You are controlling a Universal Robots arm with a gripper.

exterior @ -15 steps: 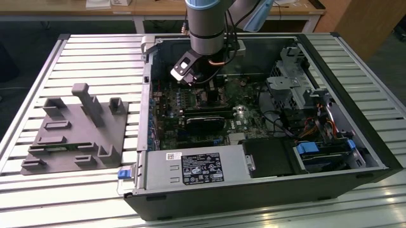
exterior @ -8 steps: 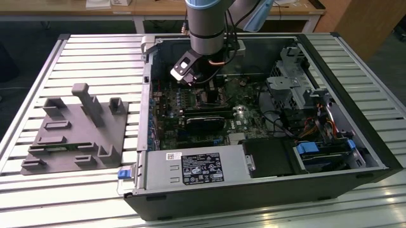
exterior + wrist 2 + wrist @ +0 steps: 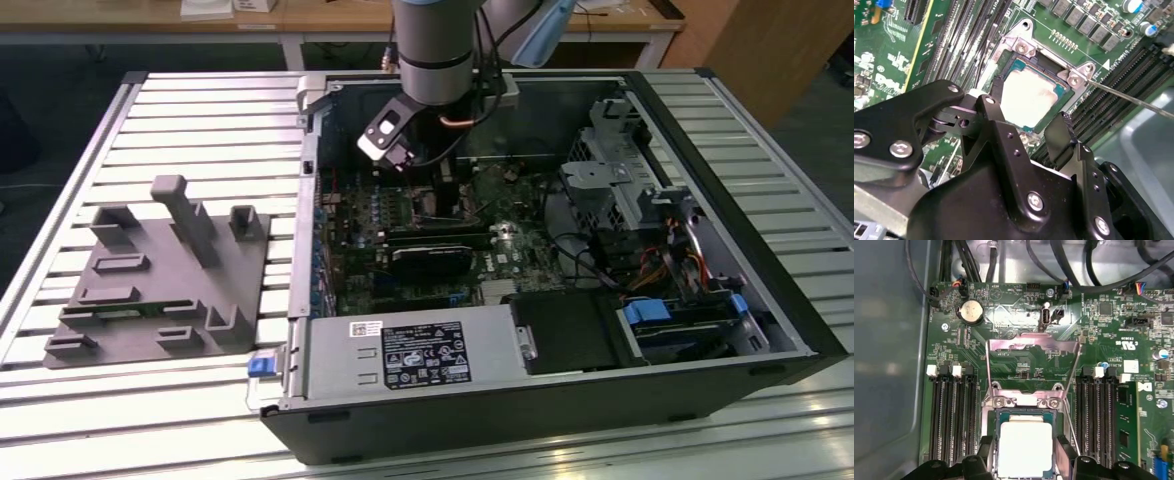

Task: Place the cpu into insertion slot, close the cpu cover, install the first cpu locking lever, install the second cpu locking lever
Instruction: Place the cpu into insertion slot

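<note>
The cpu [image 3: 1024, 442], a square chip with a pale silvery top, lies level in the insertion slot [image 3: 1024, 401] on the green board. My gripper [image 3: 1025, 455] hangs right over it, its two black fingers wide open above the chip, not holding it. In the second wrist view the cpu [image 3: 1031, 95] sits inside the slot's metal rim [image 3: 1024, 47] between my gripper's [image 3: 1028, 109] fingers. The cpu cover [image 3: 1031, 342] is swung open, and the board shows through its window. A thin lever rod [image 3: 1134, 97] sticks out beside the socket. In the exterior view my gripper [image 3: 434, 195] reaches down into the computer case [image 3: 307, 180].
Long black memory slots [image 3: 951, 415] flank the socket on both sides. Black cables [image 3: 1064, 270] run along the case wall beyond the board. A power supply [image 3: 414, 355] and drive bays [image 3: 667, 320] fill the case's near side. A grey fixture [image 3: 160, 280] lies on the slatted table at the exterior view's left.
</note>
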